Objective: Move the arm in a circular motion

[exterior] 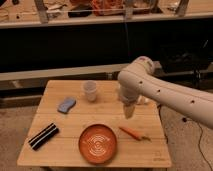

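The arm [160, 92] held its gripper [129, 112] above the table [145, 152], near the carrot [132, 133] (open or closed, I could not tell). It should circle slowly, staying high.

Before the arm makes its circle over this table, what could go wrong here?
1. The arm holds its hand high over the table, between the cup and the carrot. A wide circle lower down could tip the upright cup.
2. The carrot lies well below the hand, toward the table's front; a low sweep that way might push it off the edge.
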### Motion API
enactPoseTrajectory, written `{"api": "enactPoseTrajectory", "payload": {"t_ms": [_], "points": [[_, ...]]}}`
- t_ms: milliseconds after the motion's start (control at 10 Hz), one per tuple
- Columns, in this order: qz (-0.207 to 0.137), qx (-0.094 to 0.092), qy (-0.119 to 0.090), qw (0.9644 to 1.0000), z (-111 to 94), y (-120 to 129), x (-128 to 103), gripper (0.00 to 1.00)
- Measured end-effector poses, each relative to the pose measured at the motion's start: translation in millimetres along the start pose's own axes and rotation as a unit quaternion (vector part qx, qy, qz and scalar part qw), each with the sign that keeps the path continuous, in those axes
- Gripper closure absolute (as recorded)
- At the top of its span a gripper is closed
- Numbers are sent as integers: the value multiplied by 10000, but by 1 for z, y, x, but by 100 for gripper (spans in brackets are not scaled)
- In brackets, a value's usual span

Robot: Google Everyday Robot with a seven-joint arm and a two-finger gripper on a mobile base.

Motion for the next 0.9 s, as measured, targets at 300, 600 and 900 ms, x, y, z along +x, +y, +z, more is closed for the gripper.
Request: {"api": "enactPoseTrajectory", "payload": {"t_ms": [300,600,900], "points": [[13,47,8,10000,2,-13,-3,20],[39,81,-15,10000,4,-20,4,20],[277,106,-38,9996,6,-27,11,20]]}}
